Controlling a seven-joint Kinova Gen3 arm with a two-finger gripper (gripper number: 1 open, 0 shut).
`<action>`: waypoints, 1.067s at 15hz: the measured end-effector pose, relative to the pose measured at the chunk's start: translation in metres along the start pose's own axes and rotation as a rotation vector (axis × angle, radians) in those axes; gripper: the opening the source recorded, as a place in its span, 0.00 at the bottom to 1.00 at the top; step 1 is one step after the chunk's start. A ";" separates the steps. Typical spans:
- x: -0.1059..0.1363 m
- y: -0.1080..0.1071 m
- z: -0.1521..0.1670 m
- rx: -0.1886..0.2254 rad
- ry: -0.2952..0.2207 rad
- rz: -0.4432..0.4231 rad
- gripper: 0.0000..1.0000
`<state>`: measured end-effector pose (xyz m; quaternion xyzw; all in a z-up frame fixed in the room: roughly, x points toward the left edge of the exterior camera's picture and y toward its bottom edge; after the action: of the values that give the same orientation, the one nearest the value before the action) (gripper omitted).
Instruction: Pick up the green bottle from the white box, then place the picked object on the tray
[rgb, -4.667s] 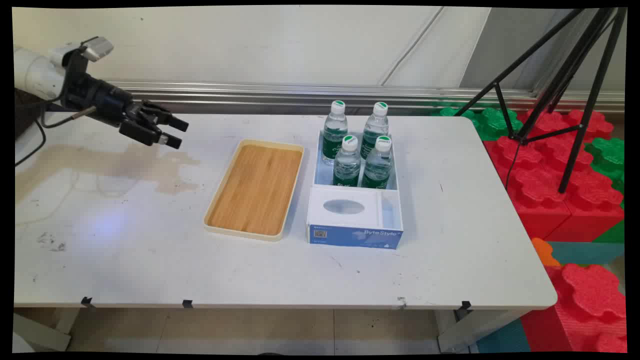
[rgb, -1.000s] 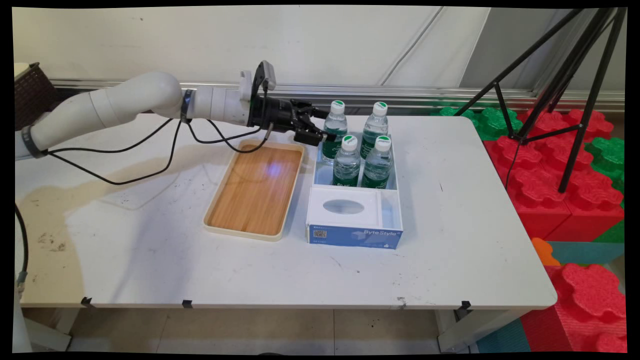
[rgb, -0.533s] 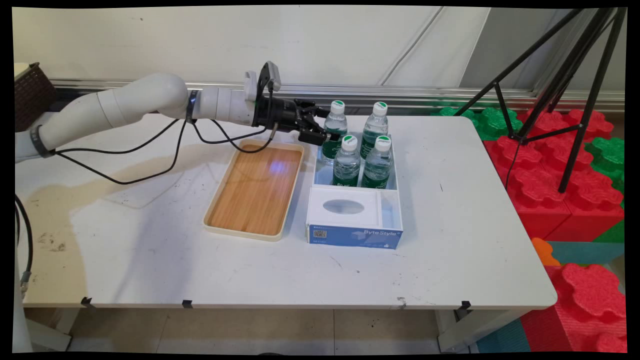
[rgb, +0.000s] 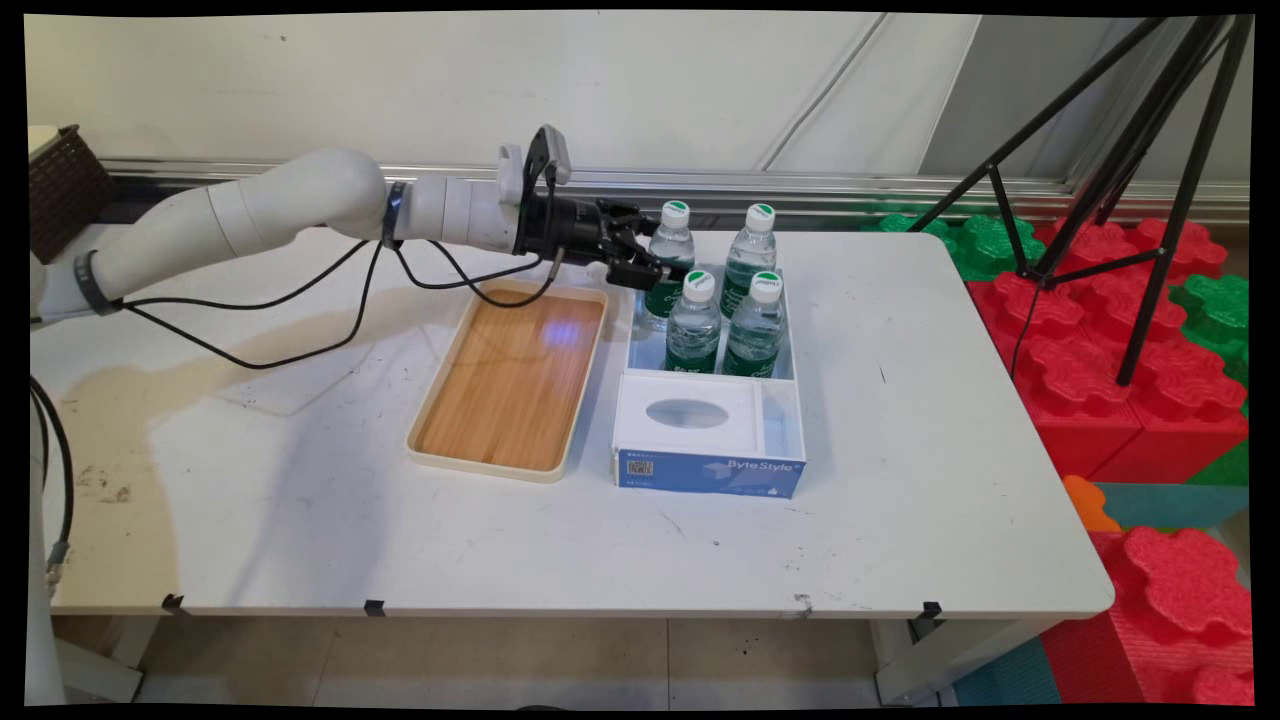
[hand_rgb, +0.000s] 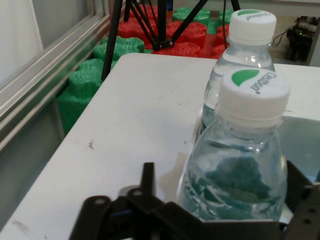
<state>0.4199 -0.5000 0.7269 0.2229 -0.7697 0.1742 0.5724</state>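
White table (rgb: 900, 520) carries a box (rgb: 710, 440) of four bottles beside a tray (rgb: 510, 380). My gripper (rgb: 655, 262) is spread around the back left bottle (rgb: 668, 262), not yet clamped.

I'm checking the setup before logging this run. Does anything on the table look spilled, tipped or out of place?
Nothing stands out. All four water bottles stand upright and capped in the blue-and-white box; the wooden tray lies flat beside it. The gripper sits around the back-left bottle, fingers either side.
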 end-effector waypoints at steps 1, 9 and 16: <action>0.000 0.000 0.001 -0.001 0.000 0.000 0.00; -0.001 0.001 0.003 -0.019 0.000 -0.005 0.00; 0.016 -0.005 -0.006 -0.010 0.031 -0.016 0.00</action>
<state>0.4235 -0.5037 0.7444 0.2233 -0.7598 0.1694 0.5866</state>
